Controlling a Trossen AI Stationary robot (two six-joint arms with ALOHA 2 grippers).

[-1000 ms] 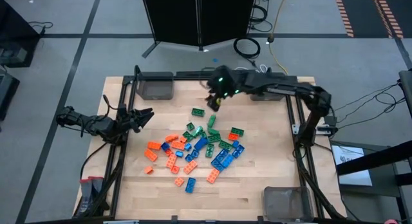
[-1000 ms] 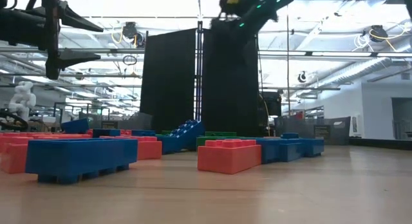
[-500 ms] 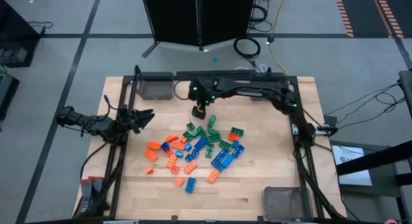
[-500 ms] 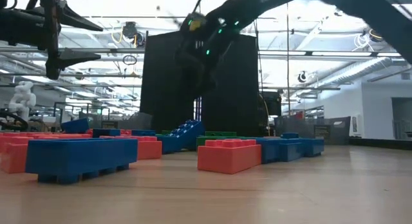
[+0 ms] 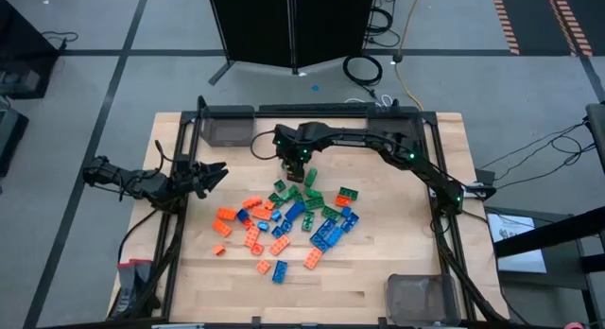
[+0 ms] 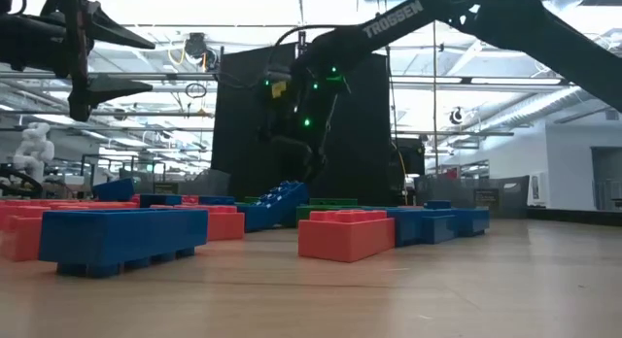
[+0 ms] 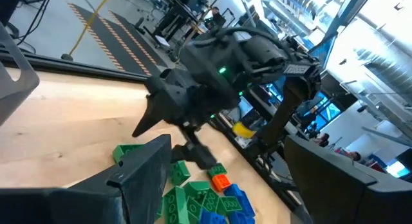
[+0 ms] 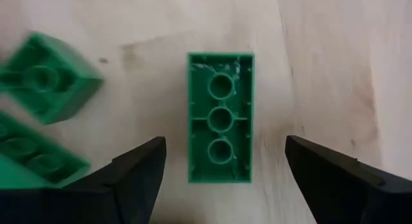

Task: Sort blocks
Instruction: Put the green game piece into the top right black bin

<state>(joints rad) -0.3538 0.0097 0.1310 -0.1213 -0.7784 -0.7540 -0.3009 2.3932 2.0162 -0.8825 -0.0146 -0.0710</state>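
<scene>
Right gripper [image 5: 292, 166]: hanging low over the tabletop toward the far edge, just beyond the pile of blocks, fingers spread wide with nothing between them but air.
Green block [image 8: 220, 117]: an oblong one lying underside up on the bare wood, right below the right gripper, between its two fingers [image 8: 138, 166] and touching neither.
Right arm [image 5: 378, 145]: reaching in from the right edge of the tabletop, stretched across along the far side.
Left gripper [image 5: 210, 174]: held above the left edge of the tabletop, fingers apart, holding nothing, pointing in toward the middle.
Blocks [image 5: 284, 216]: a loose scatter of orange, green and blue pieces around the middle of the tabletop; greens mostly on the far side of the heap, oranges toward the left and near side, blues toward the right.
Nearest neighbours: two more green blocks [image 8: 45, 76] lie just beside the upturned one, not touching it.
Bins: one clear grey bin [image 5: 229, 129] sits at the far left corner of the tabletop, another [image 5: 419, 295] at the near right corner; I cannot tell what is inside either.
Tabletop [image 5: 397, 234]: pale wood, framed by dark rails.
</scene>
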